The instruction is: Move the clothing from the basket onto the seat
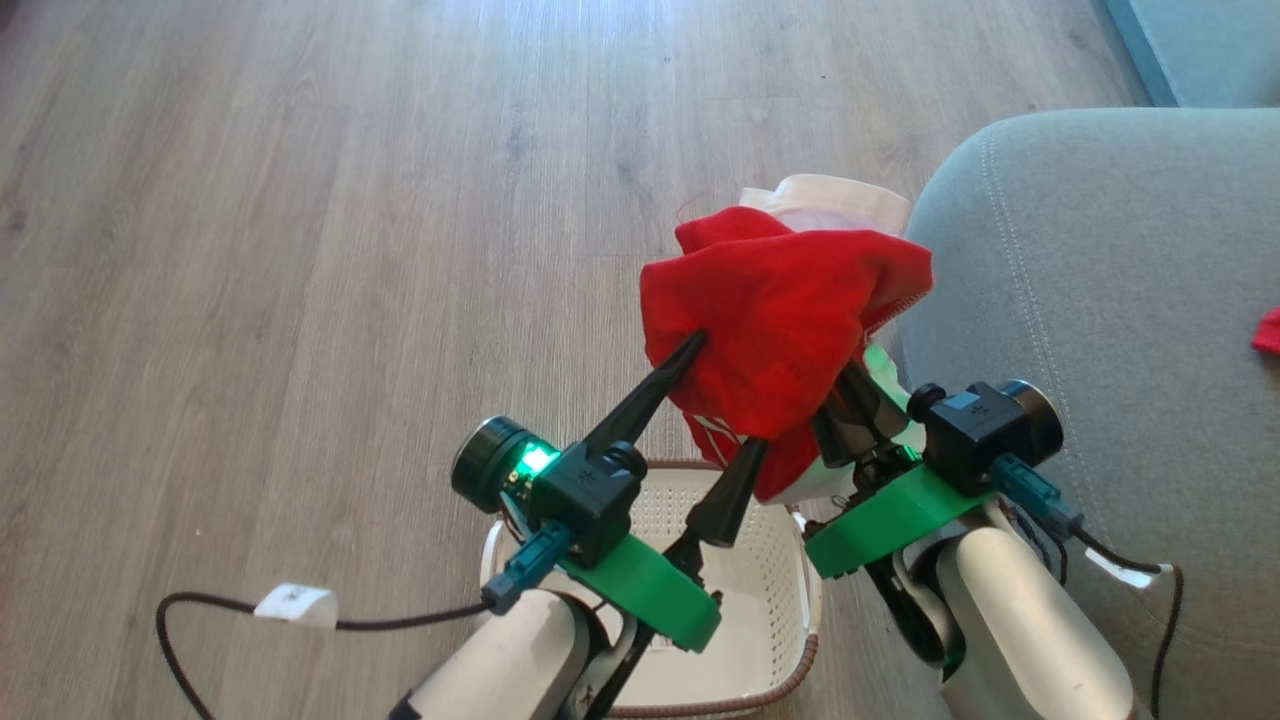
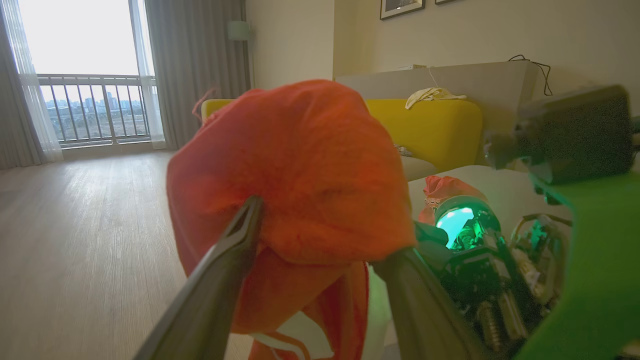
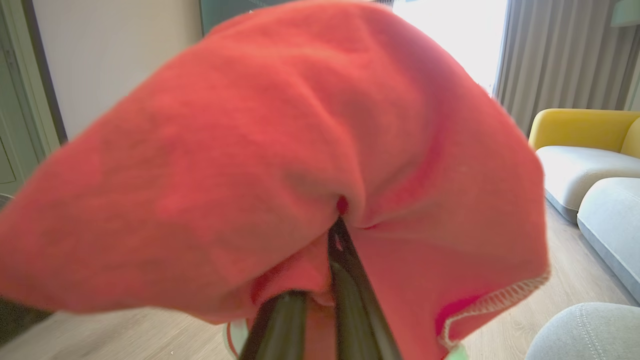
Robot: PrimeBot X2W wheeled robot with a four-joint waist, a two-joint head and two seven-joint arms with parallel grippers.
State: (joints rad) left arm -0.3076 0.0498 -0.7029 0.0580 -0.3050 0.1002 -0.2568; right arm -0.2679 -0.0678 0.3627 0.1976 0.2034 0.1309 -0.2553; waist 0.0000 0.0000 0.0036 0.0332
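R end effector (image 3: 337,225) pinches the red cloth (image 1: 790,300), up over the basket (image 1: 770,600). L end effector (image 1: 726,395) is wide open (cloth just drapes on it). The seat (image 1: 1100,250) lies right, by the R arm.

Daylight is admitted through the window (image 2: 80,50), which is blown out to white in both wrist views. The floor (image 1: 300,250) is unevenly lit in the head view. The clothing (image 3: 280,165) is rendered blurred close to the right wrist lens.
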